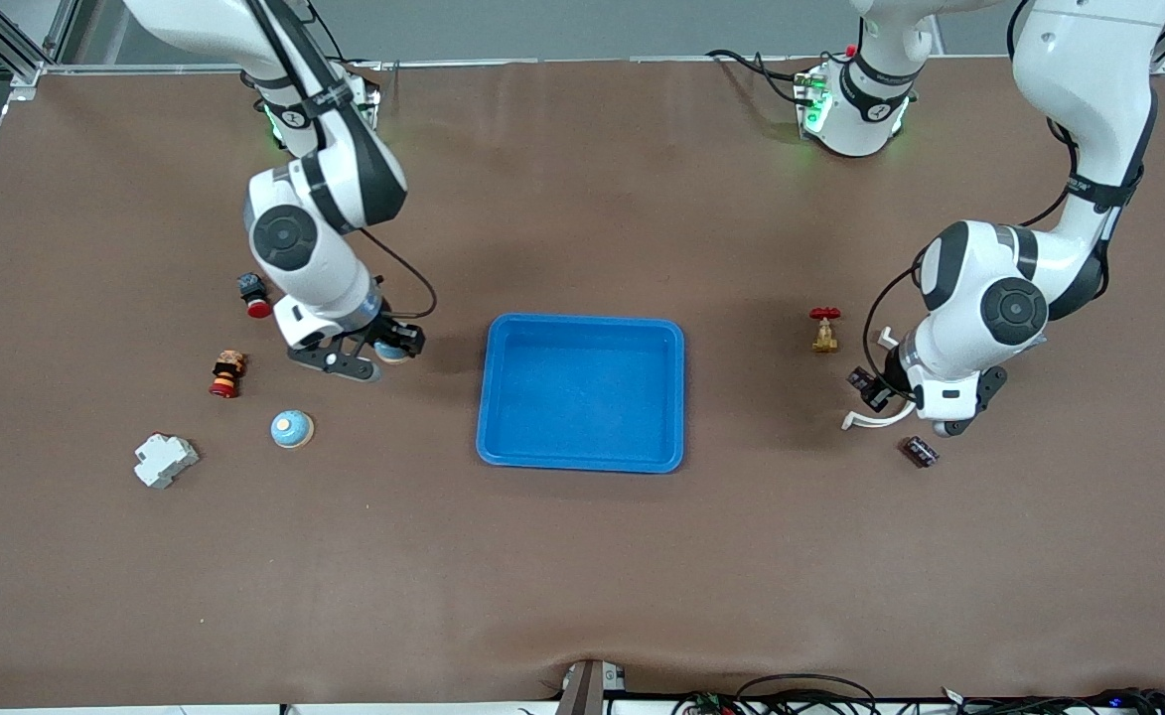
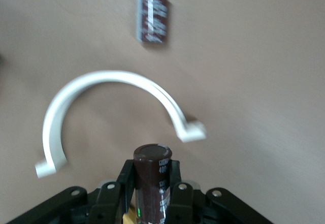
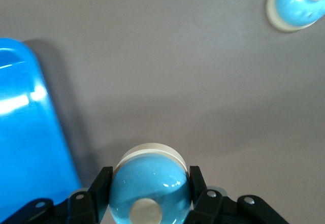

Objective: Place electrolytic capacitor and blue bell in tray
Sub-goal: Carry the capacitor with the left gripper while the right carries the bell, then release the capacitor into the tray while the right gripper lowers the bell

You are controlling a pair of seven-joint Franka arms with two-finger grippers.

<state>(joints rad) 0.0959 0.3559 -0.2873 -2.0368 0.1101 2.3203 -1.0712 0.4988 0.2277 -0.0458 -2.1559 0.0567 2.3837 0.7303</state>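
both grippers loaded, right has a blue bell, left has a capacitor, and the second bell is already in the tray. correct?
Not quite. The tray holds nothing. The second blue bell still sits on the table toward the right arm's end, as the front view shows. The rest stands: the right gripper holds a blue bell and the left gripper holds a capacitor.

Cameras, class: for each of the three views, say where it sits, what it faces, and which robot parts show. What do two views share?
Front: high across the table, facing both arms and the tray.
Left wrist: looks past the left gripper holding a capacitor.
Right wrist: looks past the right gripper holding a blue bell.
Shared: front and right wrist show the tray.
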